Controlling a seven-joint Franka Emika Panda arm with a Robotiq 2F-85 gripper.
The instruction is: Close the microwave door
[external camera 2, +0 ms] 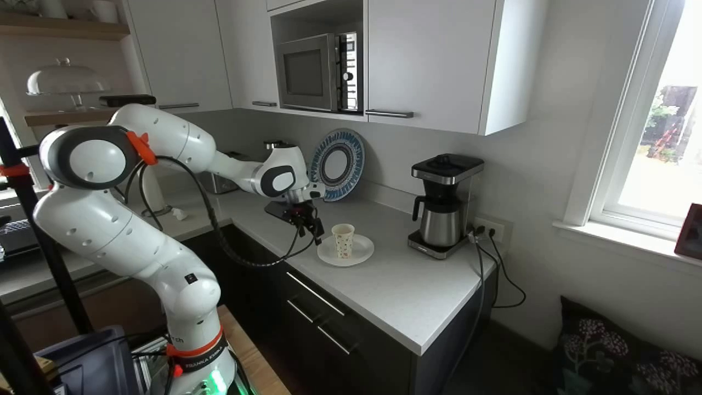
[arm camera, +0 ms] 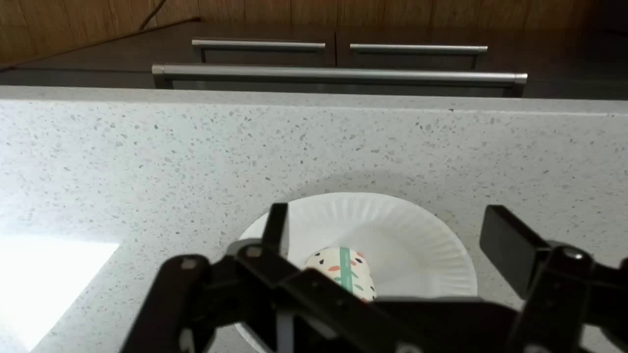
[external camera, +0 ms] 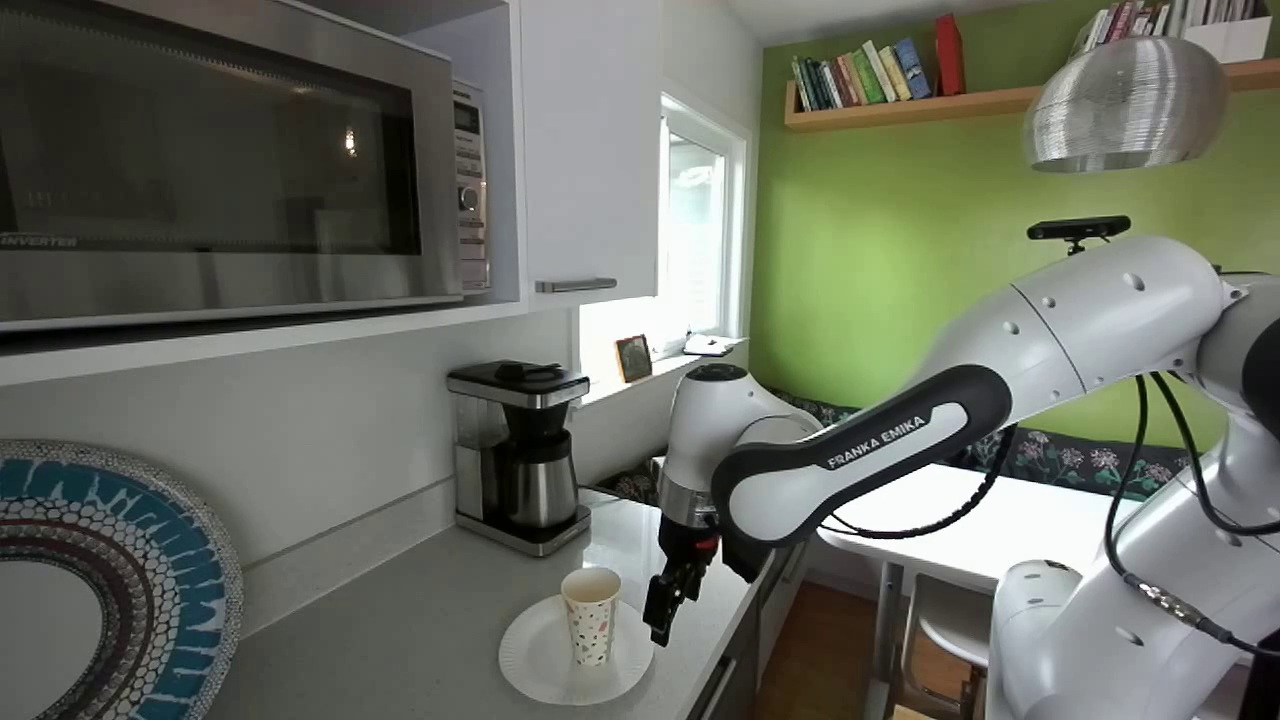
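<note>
Above the table (external camera: 400, 620), the microwave door (external camera: 225, 160) looks stiff and slick, better pushed at its button-side edge (external camera: 437, 180) than gripped by those wide-spread fingers (arm camera: 510, 250).

The speckled countertop (external camera 2: 406, 299) carries a white plate (external camera 2: 363, 250), a coffee maker (external camera 2: 442, 219) and a patterned disc (external camera 2: 352, 162).

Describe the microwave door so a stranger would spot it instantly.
Find the white wall cupboards, then the open nook holding the microwave. Its door sits beside a light button panel. Unlike the white cupboard doors, it has a silver frame around dark glass.
</note>
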